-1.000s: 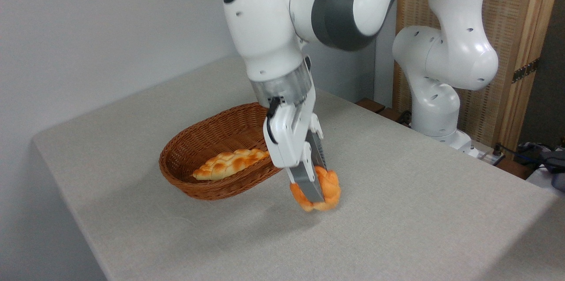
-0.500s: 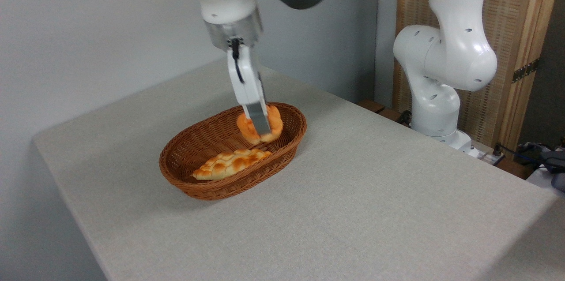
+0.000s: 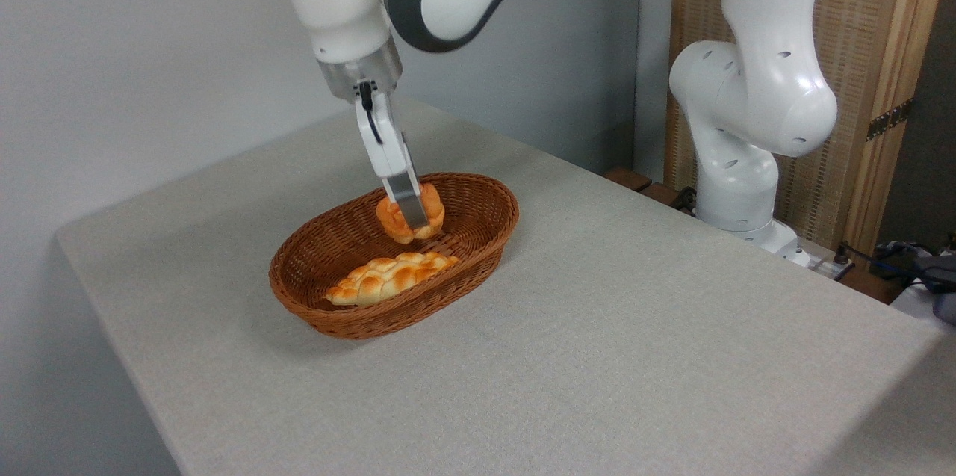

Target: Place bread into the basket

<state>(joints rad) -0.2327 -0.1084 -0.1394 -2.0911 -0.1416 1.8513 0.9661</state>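
One fixed cam view only, so we go by that. The gripper (image 3: 409,220) hangs w/ its jaws clenched on the bread (image 3: 410,212), a small round orange-golden bun, gripped across its middle. The bun sits inside the outline of the oval wicker basket (image 3: 478,252), toward the far end, and looks just above the woven floor; whether it touches we can't tell from this angle. A longer, paler braided loaf (image 3: 392,276) lies in the near half of the basket, just beside the bun but apart from it. The basket rests on the grey cloth-covered table (image 3: 635,326), and the arm's base (image 3: 736,184) stands at the far right edge.

We judge the step in hand to be the release. To do it well we'd lower until the bun is supported by the weave, keep clear of the braided loaf and the far rim, then open the jaws w/o dragging sideways, and lift straight up so the bun, prob. soft, doesn't stick to a finger and roll out.
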